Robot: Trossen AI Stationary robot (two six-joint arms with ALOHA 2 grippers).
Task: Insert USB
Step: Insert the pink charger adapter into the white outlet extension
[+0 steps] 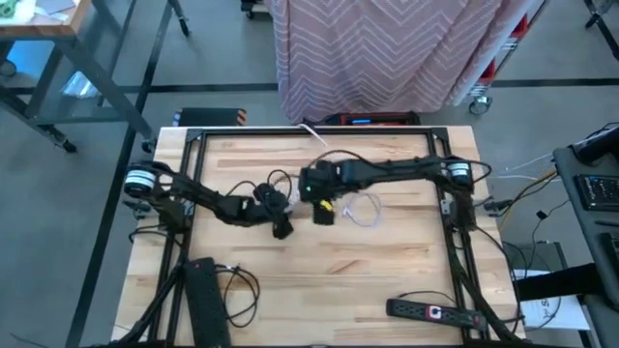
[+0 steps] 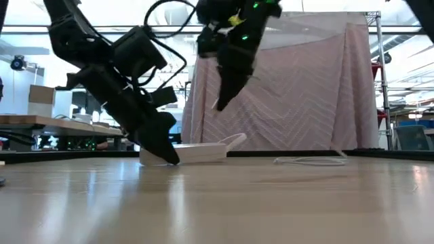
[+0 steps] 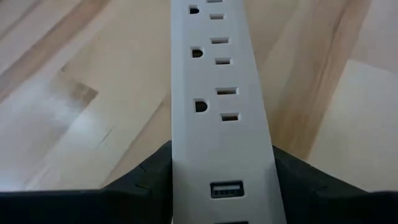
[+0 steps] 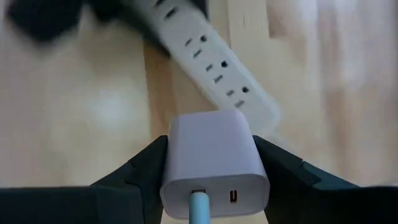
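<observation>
Clamping the white power strip (image 3: 221,124) against the worktop (image 1: 387,271), the left jaws sit closed; right jaws, at three o'clock, grip the charger (image 4: 212,163) above.

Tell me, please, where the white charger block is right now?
The right gripper holds the white charger block above the table's middle, just over the white power strip, which the left gripper pins.

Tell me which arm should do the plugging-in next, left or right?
Right, probably. The right gripper is shut on the white charger with a cable in its port, raised above the white power strip. The left gripper clamps that strip, holding it flat on the table.
</observation>
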